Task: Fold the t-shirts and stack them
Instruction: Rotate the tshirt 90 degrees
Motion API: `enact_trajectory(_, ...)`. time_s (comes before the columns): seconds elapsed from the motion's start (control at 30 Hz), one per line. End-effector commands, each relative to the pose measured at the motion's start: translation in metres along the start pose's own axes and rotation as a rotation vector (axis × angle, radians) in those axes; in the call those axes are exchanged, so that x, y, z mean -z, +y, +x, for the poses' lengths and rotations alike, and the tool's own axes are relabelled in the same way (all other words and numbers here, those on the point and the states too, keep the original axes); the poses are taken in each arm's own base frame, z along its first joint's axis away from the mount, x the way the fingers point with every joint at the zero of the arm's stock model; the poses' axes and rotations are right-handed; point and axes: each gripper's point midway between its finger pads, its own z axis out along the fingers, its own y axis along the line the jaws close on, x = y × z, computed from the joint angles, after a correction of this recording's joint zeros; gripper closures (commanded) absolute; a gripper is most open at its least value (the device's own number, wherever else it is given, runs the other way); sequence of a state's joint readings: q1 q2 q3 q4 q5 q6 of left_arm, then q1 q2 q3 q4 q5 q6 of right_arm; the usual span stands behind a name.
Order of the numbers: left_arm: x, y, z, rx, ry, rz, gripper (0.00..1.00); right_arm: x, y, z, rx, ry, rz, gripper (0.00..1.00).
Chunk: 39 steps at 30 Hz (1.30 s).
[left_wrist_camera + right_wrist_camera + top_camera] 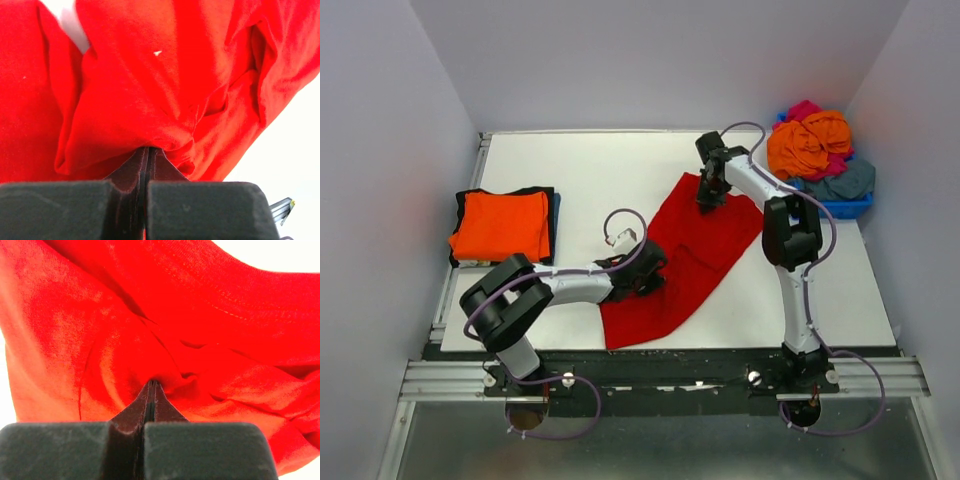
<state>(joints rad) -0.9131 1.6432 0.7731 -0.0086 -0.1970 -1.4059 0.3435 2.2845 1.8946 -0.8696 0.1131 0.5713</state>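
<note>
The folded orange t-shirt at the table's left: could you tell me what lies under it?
Under the orange t-shirt a black t-shirt shows at the edges, with a blue sliver at its right. Anything else in the stack is covered.

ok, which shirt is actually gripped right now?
The red t-shirt mid-table: left gripper and right gripper both pinch it. The folded orange shirt and the bin pile lie untouched.
</note>
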Motion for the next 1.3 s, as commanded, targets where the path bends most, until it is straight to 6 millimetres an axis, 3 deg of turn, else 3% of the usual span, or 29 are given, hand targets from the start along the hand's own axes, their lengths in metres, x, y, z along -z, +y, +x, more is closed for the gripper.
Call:
enact_trajectory(0.0,0.017,-0.025,-0.027,-0.102,-0.077,0.031,1.0,0.011,0.032,-0.01,0.088,-0.001,-0.114,0.99)
enact_trajectory(0.13,0.035,-0.065,-0.102,-0.219,-0.184,0.064,1.0,0.053,0.034,-0.033,0.112,-0.125,-0.163,0.99)
enact_trajectory(0.23,0.04,-0.083,-0.135,-0.255,-0.189,0.135,1.0,0.084,0.029,-0.035,0.093,-0.192,-0.208,0.9)
enact_trajectory(0.3,0.042,-0.093,-0.146,-0.297,-0.212,0.203,0.95,0.092,0.023,-0.022,0.084,-0.218,-0.248,0.85)
enact_trajectory(0.4,0.037,-0.09,-0.166,-0.339,-0.246,0.184,0.88,0.107,0.007,-0.003,0.034,-0.259,-0.27,0.69)
enact_trajectory(0.47,0.029,-0.079,-0.179,-0.347,-0.251,0.122,0.8,0.113,-0.005,0.011,0.003,-0.273,-0.277,0.68)
enact_trajectory(0.5,0.024,-0.076,-0.183,-0.355,-0.243,0.111,0.71,0.115,-0.011,0.02,-0.011,-0.272,-0.277,0.66)
enact_trajectory(0.63,-0.008,-0.098,-0.177,-0.429,-0.124,0.213,0.59,0.113,-0.034,0.052,-0.102,-0.253,-0.253,0.65)
enact_trajectory(0.8,-0.051,-0.099,-0.17,-0.455,0.0,0.193,0.38,0.109,-0.054,0.087,-0.241,-0.243,-0.262,0.65)
enact_trajectory(0.9,-0.066,-0.089,-0.172,-0.46,0.034,0.144,0.38,0.108,-0.065,0.102,-0.303,-0.269,-0.277,0.5)
enact_trajectory(1.03,-0.084,-0.074,-0.176,-0.457,0.071,0.08,0.43,0.114,-0.07,0.111,-0.331,-0.307,-0.32,0.5)
enact_trajectory(1.27,-0.107,-0.081,-0.159,-0.427,0.175,0.142,0.47,0.119,-0.078,0.116,-0.32,-0.324,-0.306,0.5)
